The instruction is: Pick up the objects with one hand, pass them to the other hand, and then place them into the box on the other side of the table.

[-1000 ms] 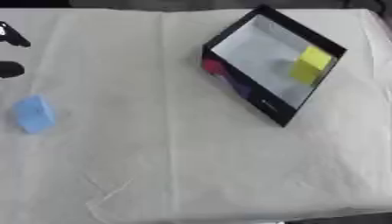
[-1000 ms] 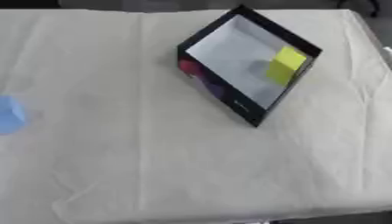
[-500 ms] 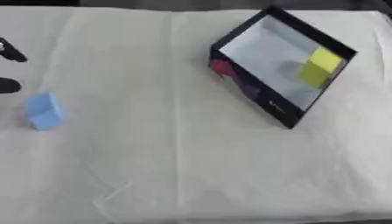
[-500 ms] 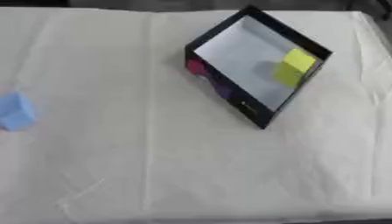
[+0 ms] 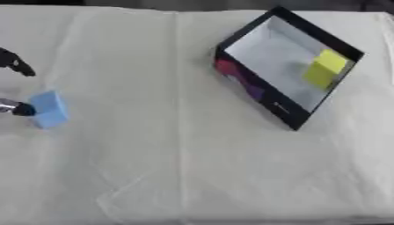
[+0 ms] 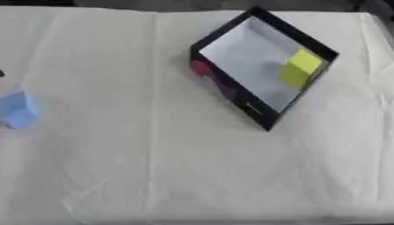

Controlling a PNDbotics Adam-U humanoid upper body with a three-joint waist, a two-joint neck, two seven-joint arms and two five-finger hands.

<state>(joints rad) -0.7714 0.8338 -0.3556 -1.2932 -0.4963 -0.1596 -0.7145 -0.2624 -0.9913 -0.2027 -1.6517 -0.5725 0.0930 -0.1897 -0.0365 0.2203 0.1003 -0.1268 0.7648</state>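
Only black fingertips of the left hand [image 5: 17, 66] show, one with a silvery segment

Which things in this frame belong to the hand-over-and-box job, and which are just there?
Belongs to the job:
- blue block, at the table's left edge
- left hand, only dark fingers showing by the block
- black box, at the table's right
- yellow block, already inside the box

Just there:
- white tablecloth
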